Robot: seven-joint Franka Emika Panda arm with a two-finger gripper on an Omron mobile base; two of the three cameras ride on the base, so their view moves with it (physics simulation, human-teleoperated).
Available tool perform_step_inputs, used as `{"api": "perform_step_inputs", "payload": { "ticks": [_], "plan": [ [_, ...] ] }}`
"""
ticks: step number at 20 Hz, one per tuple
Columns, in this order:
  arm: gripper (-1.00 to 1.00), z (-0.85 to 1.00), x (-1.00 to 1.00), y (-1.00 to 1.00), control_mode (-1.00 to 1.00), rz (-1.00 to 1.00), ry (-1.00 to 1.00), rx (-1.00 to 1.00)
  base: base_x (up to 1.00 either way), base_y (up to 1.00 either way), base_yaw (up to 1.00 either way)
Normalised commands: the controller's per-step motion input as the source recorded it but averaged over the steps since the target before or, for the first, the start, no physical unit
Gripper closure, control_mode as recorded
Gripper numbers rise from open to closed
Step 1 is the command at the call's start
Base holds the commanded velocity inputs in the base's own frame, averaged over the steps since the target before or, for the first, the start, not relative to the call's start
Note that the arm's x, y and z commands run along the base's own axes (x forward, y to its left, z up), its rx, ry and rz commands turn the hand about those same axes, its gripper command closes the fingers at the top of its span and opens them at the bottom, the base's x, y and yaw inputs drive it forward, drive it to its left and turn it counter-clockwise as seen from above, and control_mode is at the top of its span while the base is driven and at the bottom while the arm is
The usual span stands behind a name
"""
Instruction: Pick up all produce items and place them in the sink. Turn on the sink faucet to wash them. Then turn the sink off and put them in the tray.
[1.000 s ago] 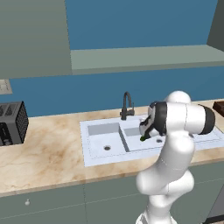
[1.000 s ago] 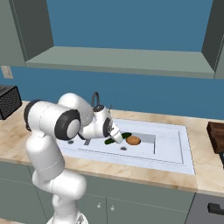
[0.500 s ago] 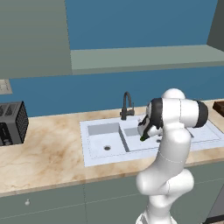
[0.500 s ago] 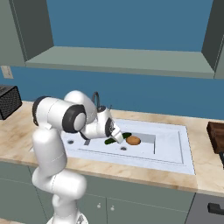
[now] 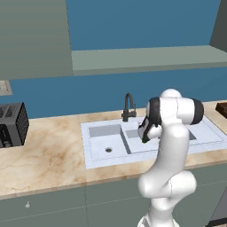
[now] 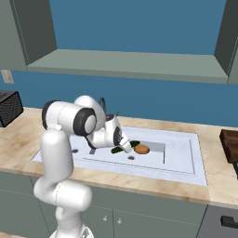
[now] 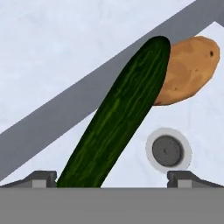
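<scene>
Arm's elbow rising since earlier frame; end effector [image 7: 112,178] standing open over cucumber [image 7: 120,116], which is lying against potato [image 7: 189,69] in sink [image 6: 186,160] for washing

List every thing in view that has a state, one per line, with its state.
hand: low in the larger sink basin, fingers spread either side of the cucumber, no contact visible
cucumber: in the basin, far end against the potato
potato: lying in the basin
sink faucet: no water visible
tray: on the counter right of the sink
</scene>
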Motion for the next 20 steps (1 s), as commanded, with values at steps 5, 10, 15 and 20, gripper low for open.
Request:
{"api": "perform_step_inputs", "payload": {
  "ticks": [5, 10, 15, 20],
  "plan": [
    [-1.00, -0.19, 0.21, 0.00, -1.00, 0.00, 0.00, 0.01, 0.00, 0.00, 0.00],
    [-1.00, -0.18, 0.22, 0.00, -1.00, 0.00, 0.00, 0.02, 0.00, 0.00, 0.00],
    [-1.00, -0.25, 0.11, 0.00, -1.00, 0.00, 0.00, 0.00, 0.00, 0.00, 0.00],
    [-1.00, -0.31, 0.00, 0.00, -1.00, 0.00, 0.00, 0.00, 0.00, 0.00, 0.00]
  ]
}}
